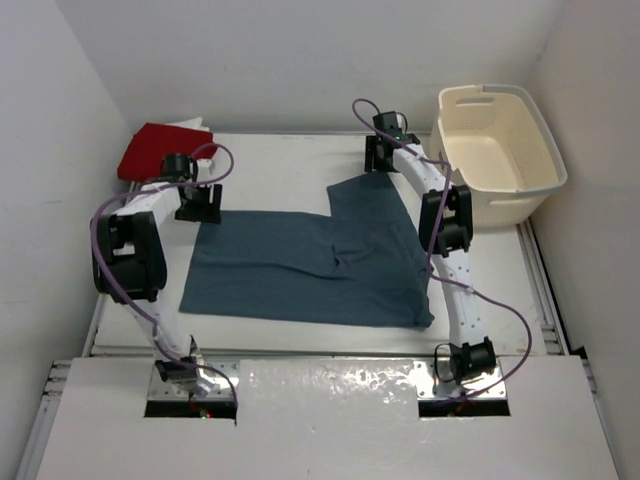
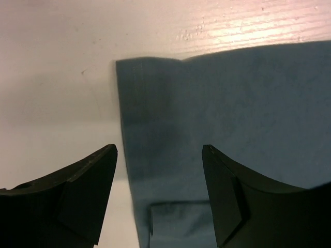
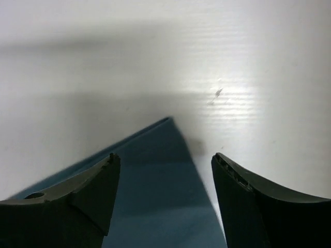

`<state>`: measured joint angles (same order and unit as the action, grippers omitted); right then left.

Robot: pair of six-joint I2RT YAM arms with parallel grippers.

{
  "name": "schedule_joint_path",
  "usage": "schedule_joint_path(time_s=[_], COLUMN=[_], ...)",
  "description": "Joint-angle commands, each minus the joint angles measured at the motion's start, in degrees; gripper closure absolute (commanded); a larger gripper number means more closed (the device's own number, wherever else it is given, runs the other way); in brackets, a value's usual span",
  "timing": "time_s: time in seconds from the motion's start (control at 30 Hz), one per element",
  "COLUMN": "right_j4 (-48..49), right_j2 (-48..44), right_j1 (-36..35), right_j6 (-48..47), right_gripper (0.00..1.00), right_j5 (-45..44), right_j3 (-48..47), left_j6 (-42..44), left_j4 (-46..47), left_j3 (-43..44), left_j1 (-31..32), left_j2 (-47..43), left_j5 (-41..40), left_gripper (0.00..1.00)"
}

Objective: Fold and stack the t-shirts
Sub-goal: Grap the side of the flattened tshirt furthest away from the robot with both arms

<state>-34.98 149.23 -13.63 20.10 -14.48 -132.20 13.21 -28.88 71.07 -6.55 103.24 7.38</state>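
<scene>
I'm hovering left gripper [image 2: 159, 150], released, over far-left corner of blue-grey t-shirt [image 1: 300, 270] | right gripper [image 3: 164, 156], released, hovering over its far corner

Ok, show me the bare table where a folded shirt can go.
Bare table: the far strip between the red shirt and the right arm, beyond the blue shirt; and the near strip between that shirt and the arm bases. Crowded: the left edge under the left arm, and the gap to the basket, filled by the right arm.
</scene>
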Motion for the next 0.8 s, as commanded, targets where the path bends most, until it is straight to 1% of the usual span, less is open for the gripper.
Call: schedule_joint_path(time_s=[0.0, 0.1, 0.17, 0.27, 0.3, 0.33, 0.4, 0.5, 0.53, 0.57, 0.67, 0.73, 0.77], right_j4=[2.99, 4.57, 4.31, 5.26, 5.8, 6.32, 5.89, 6.15, 7.11, 7.47, 7.3, 7.47, 8.52], right_j2=[2.38, 2.29, 3.87, 5.45, 5.55, 5.72, 6.42, 5.81, 5.46, 5.46, 5.64, 4.41, 3.8], right_j1=[0.36, 0.36, 0.36, 0.44, 0.44, 0.36, 0.27, 0.27, 0.27, 0.27, 0.27, 0.36, 0.44], right_j6=[-0.06, 0.82, 1.35, 2.31, 2.92, 4.41, 5.91, 6.18, 6.09, 6.09, 6.27, 6.53, 6.71], right_gripper=[0.31, 0.32, 0.32, 0.35, 0.37, 0.41, 0.47, 0.52, 0.57, 0.72, 1.0, 1.0, 1.0], right_j5=[-5.21, -4.86, -4.51, -4.33, -2.24, -1.0, 1.2, 1.82, 3.48, 3.75, 4.02, 4.55, 5.33], right_j3=[-1.31, 1.42, -0.23, -1.66, -1.31, -0.96, -0.6, 2.2, 3.43, 3.79, 3.44, 4.4, 6.32], left_j6=[-0.82, -2.14, -3.18, -3.9, -3.9, -3.98, -4.95, -5.57, -5.48, -4.96, -5.39, -5.22, -4.52], left_j4=[5.32, 8.13, 9.19, 11.21, 11.74, 12.44, 13.06, 13.41, 13.42, 13.33, 12.45, 10.43, 9.99], left_j3=[1.35, 1.79, 3.28, 5.22, 5.83, 6.18, 7.15, 8.47, 8.82, 9.09, 9.79, 9.62, 9.27], left_j1=[-0.92, -1.54, -1.63, -1.89, -2.07, -2.42, -3.99, -5.76, -5.85, -5.85, -5.85, -5.85, -5.85], left_j2=[2.22, 6.17, 9.34, 12.68, 13.3, 14.52, 15.76, 16.29, 16.46, 16.55, 16.99, 17.52, 17.43], left_j5=[2.64, 3.51, 4.4, 1.87, 1.33, 0.98, 1.06, 3.69, 3.96, 6.31, 10.8, 12.3, 13.62], left_gripper=[0.34, 0.33, 0.3, 0.3, 0.29, 0.29, 0.3, 0.3, 0.3, 0.31, 0.35, 0.39, 0.4])
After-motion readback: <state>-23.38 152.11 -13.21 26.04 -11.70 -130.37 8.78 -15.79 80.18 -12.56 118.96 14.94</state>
